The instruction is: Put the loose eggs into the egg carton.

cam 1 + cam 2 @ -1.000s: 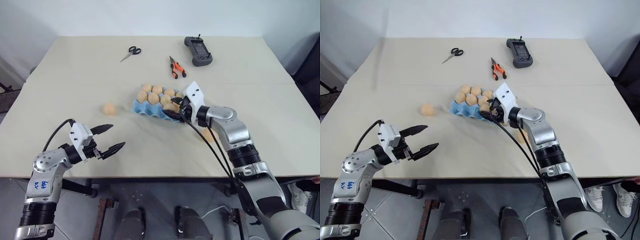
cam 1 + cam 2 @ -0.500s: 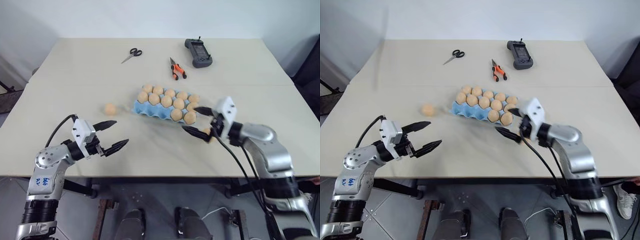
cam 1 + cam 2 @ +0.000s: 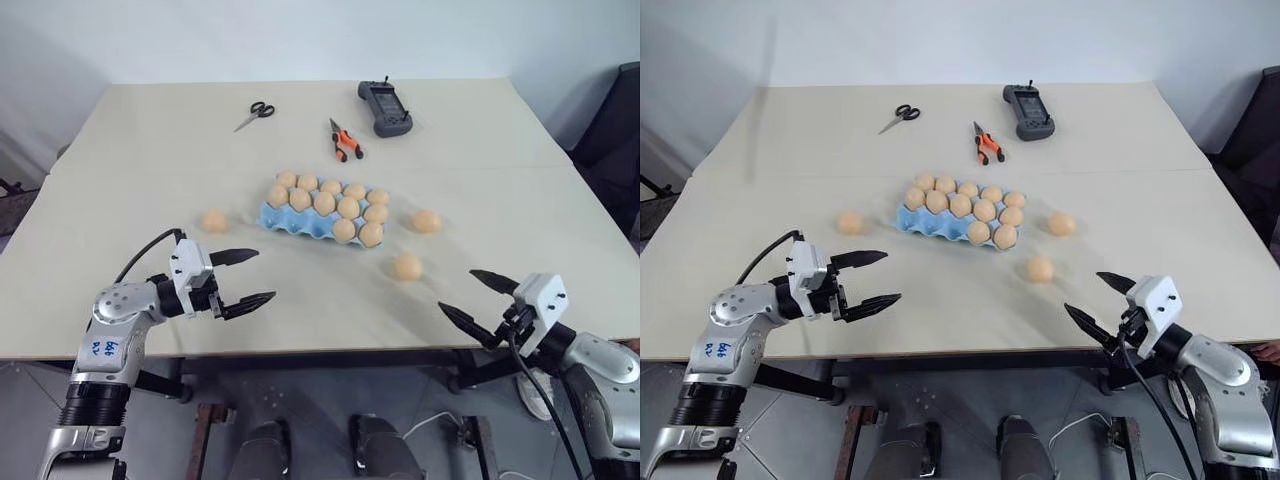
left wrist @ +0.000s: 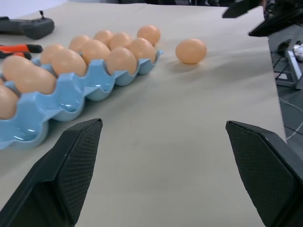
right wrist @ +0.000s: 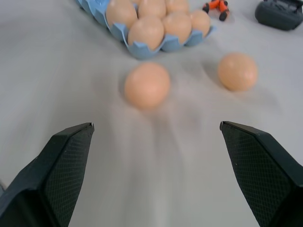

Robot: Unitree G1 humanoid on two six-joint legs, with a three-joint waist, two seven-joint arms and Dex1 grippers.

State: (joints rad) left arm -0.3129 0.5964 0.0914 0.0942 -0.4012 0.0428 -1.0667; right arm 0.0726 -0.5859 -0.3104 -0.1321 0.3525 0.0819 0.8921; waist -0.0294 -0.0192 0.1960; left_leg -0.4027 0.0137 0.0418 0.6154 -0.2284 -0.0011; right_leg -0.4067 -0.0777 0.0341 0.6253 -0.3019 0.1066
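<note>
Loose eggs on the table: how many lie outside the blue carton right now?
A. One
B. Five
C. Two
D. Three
D. One egg lies on the table left of the egg carton, and two lie to its right: one egg beside the carton's right end and another nearer the robot.

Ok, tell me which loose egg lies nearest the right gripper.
The egg just in front of the carton's right end. It sits closer to the right gripper than the other two.
</note>
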